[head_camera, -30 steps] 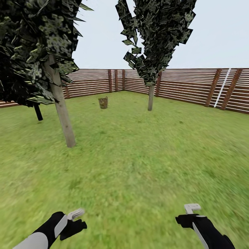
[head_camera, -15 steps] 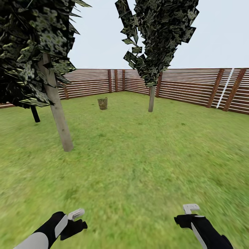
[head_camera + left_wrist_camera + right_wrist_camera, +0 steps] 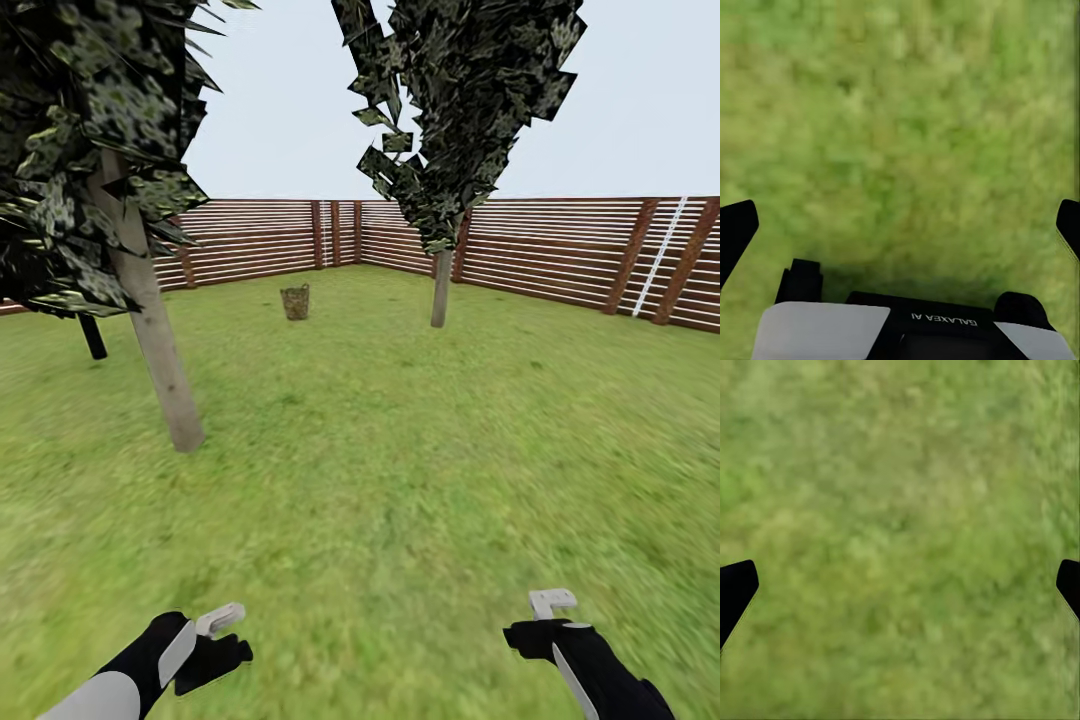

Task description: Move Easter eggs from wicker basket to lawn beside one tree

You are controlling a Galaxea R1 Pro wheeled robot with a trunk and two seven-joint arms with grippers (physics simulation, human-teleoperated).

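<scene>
The wicker basket (image 3: 295, 301) stands small and far off on the lawn (image 3: 400, 470), near the fence corner. The Easter eggs are out of view; at this distance the basket's inside cannot be made out. One tree (image 3: 150, 330) with a grey-brown trunk rises close on the left, and a second tree (image 3: 440, 285) stands farther back, right of the basket. My left gripper (image 3: 215, 635) and right gripper (image 3: 545, 618) hang low over the grass, far from the basket. Both are open and empty: the left gripper (image 3: 900, 225) and the right gripper (image 3: 900, 585) have wide-spread fingers over bare grass.
A brown slatted fence (image 3: 560, 255) closes the garden at the back and right. A dark thin trunk (image 3: 92, 337) stands behind the near tree at the left. Open grass stretches between me and the basket.
The whole view has shifted: the near tree has slid left and lower in the picture, so the camera has moved forward. Both arms keep their pose.
</scene>
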